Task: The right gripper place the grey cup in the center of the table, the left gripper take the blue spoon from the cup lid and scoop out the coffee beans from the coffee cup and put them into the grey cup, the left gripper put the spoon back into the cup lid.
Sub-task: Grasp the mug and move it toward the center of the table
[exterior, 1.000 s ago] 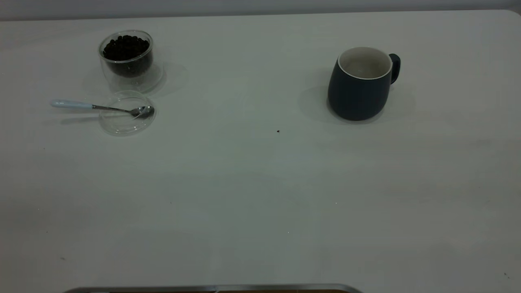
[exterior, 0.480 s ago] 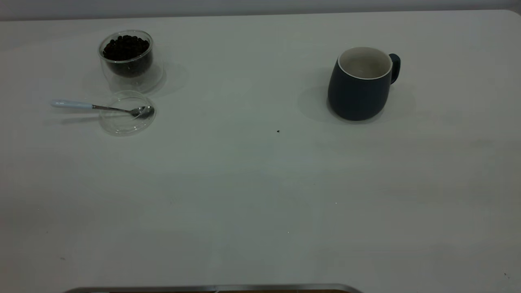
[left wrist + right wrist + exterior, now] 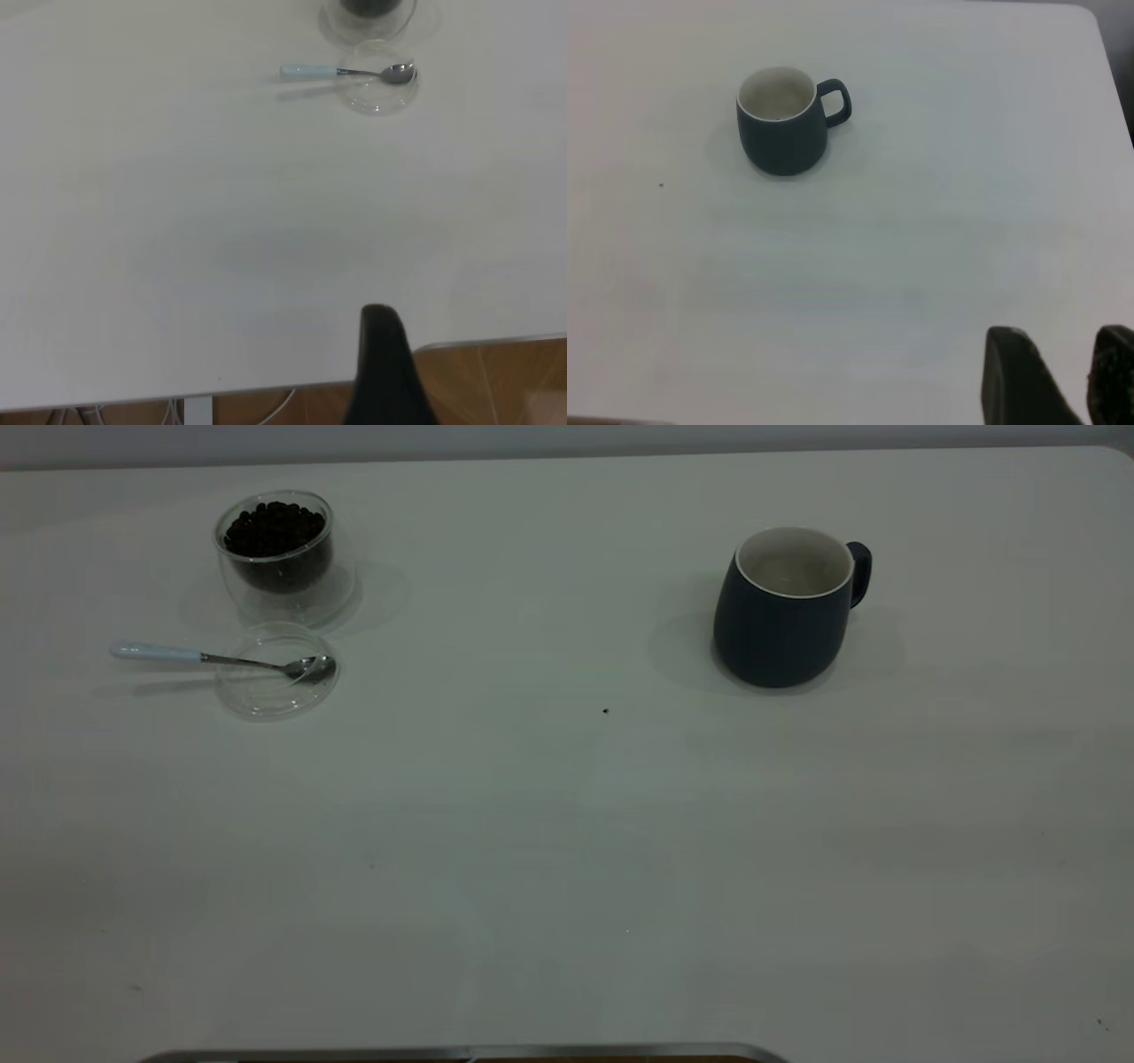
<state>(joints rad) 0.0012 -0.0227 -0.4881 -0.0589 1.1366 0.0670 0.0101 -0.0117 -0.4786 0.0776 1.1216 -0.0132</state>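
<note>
White worktop (image 3: 549, 850) holds the grey cup (image 3: 783, 609) upright, well ahead of my right hand (image 3: 1063, 372), whose fingers stand apart; left hand's (image 3: 385, 367) fingers I cannot tell.

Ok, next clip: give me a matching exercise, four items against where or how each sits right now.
Items:
1. grey cup
2. spoon
3. beans
4. lid

States:
A. heaped inside the glass cup
B. flat on the table, just in front of the glass cup
C. upright on the right side, nothing in it, handle pointing right
D. bowl resting in the lid, pale blue handle sticking out to the left

Pairs: 1-C, 2-D, 3-A, 4-B
</note>
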